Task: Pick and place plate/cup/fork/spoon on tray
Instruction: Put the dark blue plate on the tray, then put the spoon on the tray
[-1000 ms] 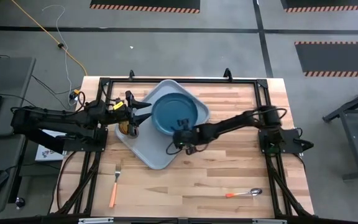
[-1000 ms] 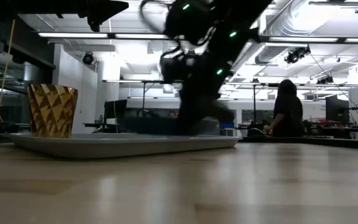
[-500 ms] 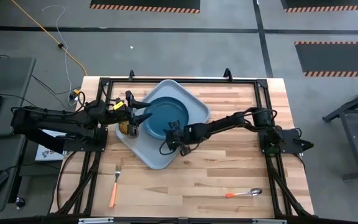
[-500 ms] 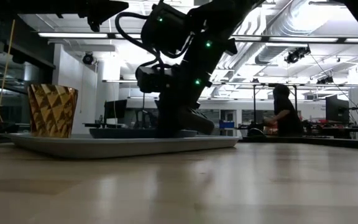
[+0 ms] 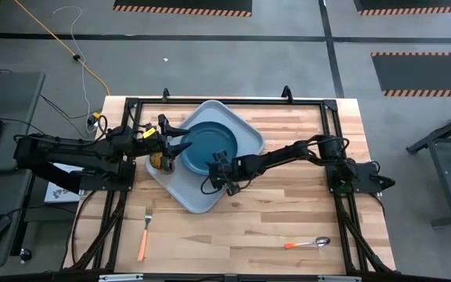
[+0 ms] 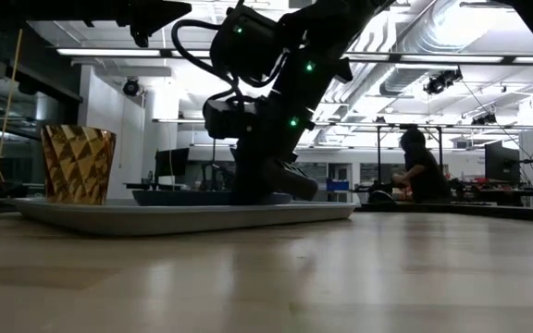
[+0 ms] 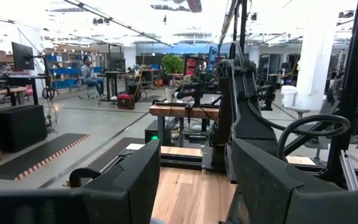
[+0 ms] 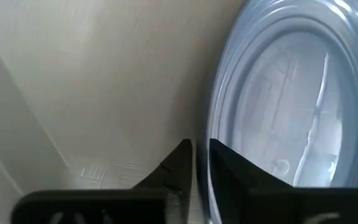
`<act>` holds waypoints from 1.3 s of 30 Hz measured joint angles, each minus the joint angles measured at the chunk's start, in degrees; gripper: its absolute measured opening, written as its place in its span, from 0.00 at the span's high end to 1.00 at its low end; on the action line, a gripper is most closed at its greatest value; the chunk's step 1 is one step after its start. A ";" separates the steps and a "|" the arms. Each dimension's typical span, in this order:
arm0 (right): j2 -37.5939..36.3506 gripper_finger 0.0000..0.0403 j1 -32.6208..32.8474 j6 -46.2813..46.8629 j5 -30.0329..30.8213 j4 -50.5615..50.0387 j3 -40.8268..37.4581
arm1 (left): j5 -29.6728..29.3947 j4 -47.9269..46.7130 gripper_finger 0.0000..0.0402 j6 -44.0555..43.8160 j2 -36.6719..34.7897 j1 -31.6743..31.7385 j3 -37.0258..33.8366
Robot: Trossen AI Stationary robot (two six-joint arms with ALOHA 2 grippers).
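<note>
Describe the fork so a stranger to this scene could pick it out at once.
Start at the large grey-blue tray on the wooden table. From the tray's near corner, look toward the table's front edge on the left arm's side: the fork lies alone on bare wood. Unlike the orange-handled spoon far across, it ends in tines.

Blue plate [image 5: 207, 147] and cup [image 5: 157, 162] on tray [image 5: 198, 200].

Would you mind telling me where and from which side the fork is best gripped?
Grip the fork across the middle of its orange handle, coming straight down from above. It lies flat on the bare table in front of the tray, tines pointing towards the tray, with nothing beside it. Close across the narrow width. The left gripper is nearer, over the tray's left edge.
</note>
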 joint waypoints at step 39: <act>-61.58 0.55 8.53 42.16 1.14 36.55 -56.71 | 1.53 -4.32 0.53 7.51 0.00 0.00 0.01</act>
